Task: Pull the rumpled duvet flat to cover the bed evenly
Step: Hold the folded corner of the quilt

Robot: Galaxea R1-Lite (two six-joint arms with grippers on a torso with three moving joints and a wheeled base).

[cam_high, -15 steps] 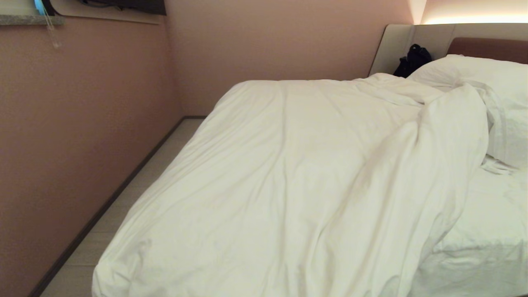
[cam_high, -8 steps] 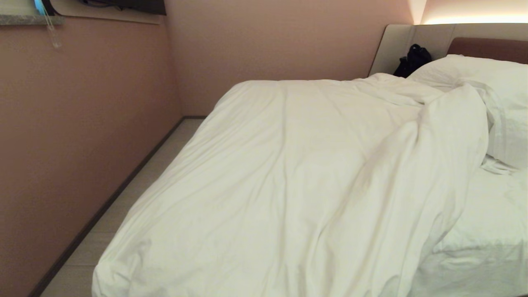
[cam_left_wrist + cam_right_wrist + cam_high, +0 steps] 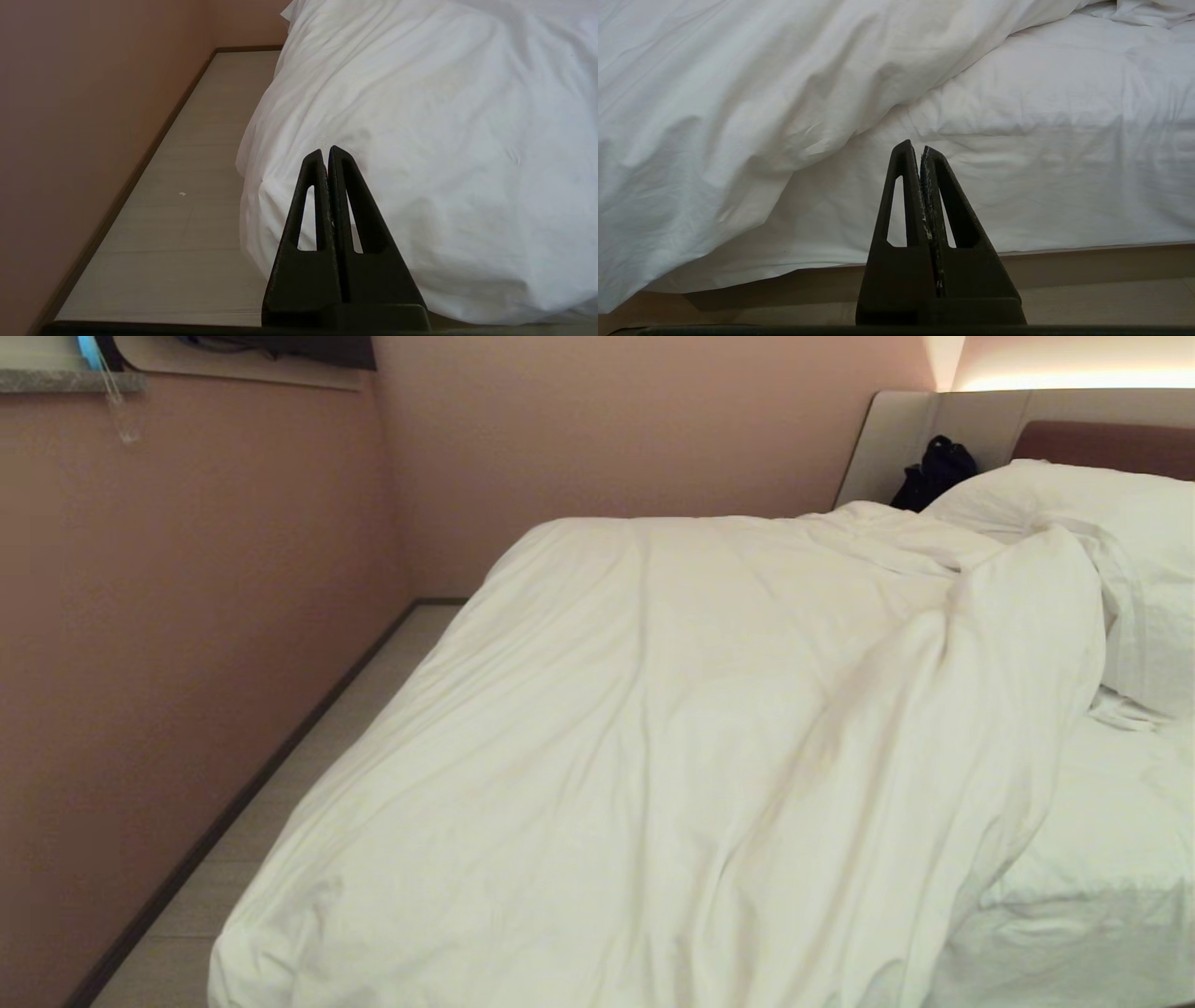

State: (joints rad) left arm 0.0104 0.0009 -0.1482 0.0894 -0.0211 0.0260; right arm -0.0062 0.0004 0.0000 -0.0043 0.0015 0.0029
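No readable writing, brand or label on any surface in any view.

Head view: the thick, puffy, wrinkled white duvet lies bunched over the left and middle of the low wide bed with white-sheeted mattress. Its right edge is folded in a long ridge, leaving the fitted sheet bare on the right side. The duvet's left corner overhangs toward the pale plank floor. Plump white pillow at the head end, partly overlapped by the duvet's upper fold. Brown padded headboard cut off by the frame edge. A dark bundled object sits beside the pillow; cannot tell what it is. Items on the grey shelf at upper left are cropped and unidentifiable. Neither arm appears in this view.

Left wrist view: left gripper, black fingers pressed together, holding nothing, just off the duvet's hanging corner; contact cannot be determined. Pink wall and floor strip visible.

Right wrist view: right gripper clenched, empty, pointed at the mattress side; the duvet's edge drapes beside it. Only this view shows the grey-beige base under the mattress.
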